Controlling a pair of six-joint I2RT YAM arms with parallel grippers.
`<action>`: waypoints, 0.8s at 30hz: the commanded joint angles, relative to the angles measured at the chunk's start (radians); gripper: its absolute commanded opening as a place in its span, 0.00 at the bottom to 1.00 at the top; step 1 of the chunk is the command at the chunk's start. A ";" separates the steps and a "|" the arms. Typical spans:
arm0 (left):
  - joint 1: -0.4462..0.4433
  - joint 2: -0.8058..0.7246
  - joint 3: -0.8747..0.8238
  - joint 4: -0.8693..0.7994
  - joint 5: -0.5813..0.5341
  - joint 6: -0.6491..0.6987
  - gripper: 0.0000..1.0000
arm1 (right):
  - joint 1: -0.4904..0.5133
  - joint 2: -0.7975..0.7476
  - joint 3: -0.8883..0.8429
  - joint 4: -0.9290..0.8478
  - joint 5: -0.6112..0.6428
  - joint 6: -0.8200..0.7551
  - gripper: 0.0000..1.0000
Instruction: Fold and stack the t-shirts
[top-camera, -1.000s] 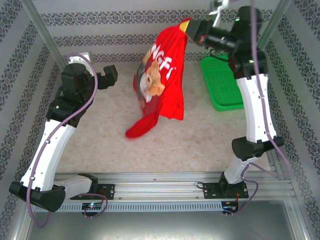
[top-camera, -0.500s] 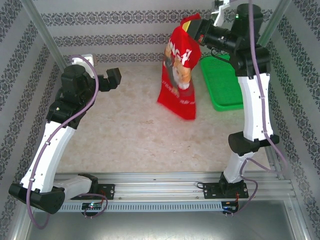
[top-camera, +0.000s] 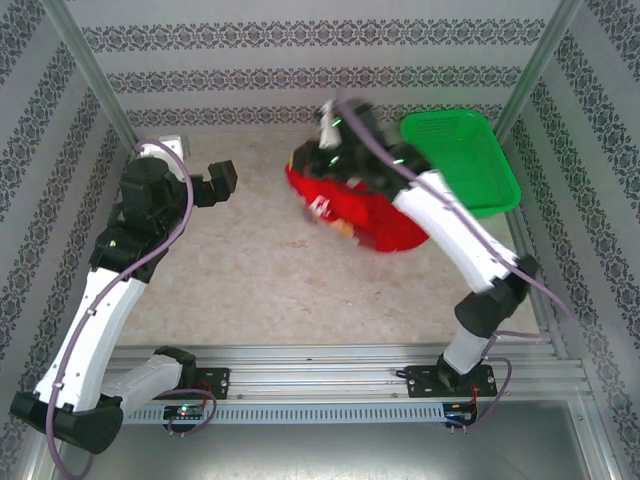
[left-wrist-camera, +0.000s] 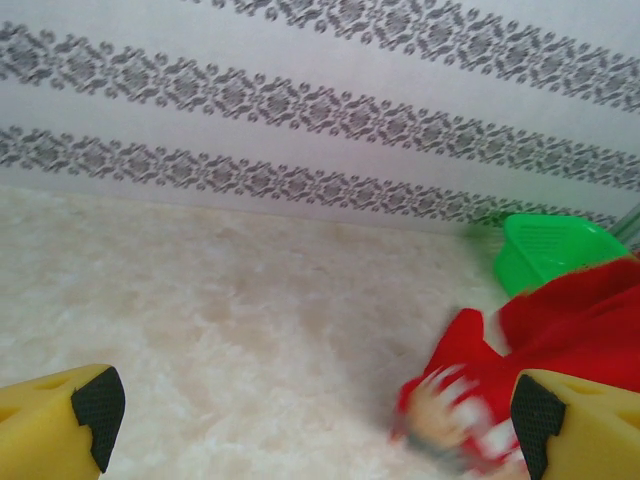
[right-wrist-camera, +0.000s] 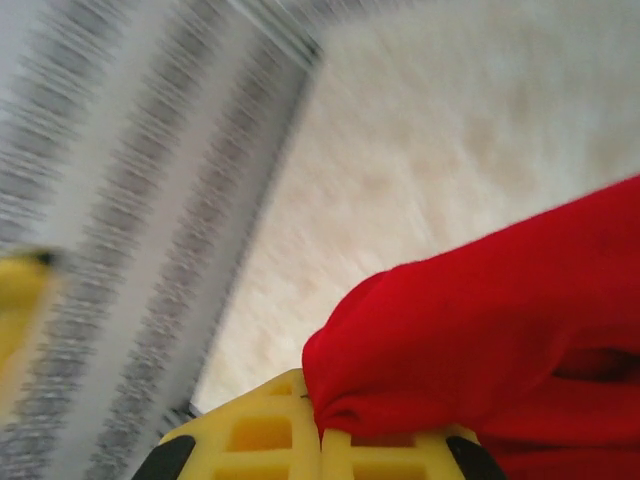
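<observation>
The red t-shirt (top-camera: 372, 218) hangs bunched in the air right of centre, with a bit of its bear print showing. My right gripper (top-camera: 305, 165) is at its far left edge, and the arm stretches above the cloth. In the right wrist view the yellow jaws of that gripper (right-wrist-camera: 322, 437) are shut on a fold of the t-shirt (right-wrist-camera: 500, 320). My left gripper (top-camera: 222, 180) hovers open to the left, apart from the cloth. From the left wrist, the t-shirt (left-wrist-camera: 570, 325) appears blurred at the right, and the left gripper (left-wrist-camera: 315, 415) has nothing between its fingers.
A green mesh basket (top-camera: 470, 150) stands at the back right, close behind the shirt, and shows again from the left wrist (left-wrist-camera: 550, 248). Patterned walls close off the back and sides. Bare table lies between the left gripper and the shirt and along the front.
The right arm swung down and leftward from high at the back. The shirt, which hung in the air, is still held up, but lower. The left arm hardly moved.
</observation>
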 joint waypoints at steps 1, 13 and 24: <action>0.010 -0.069 -0.039 -0.073 -0.100 -0.012 1.00 | 0.070 0.138 -0.102 0.294 0.045 0.234 0.08; 0.011 -0.139 -0.109 -0.182 -0.059 -0.044 1.00 | 0.078 0.228 0.208 0.005 -0.246 0.085 0.75; -0.176 0.328 0.040 -0.251 0.185 -0.110 1.00 | -0.379 -0.330 -0.493 -0.129 -0.139 -0.195 0.91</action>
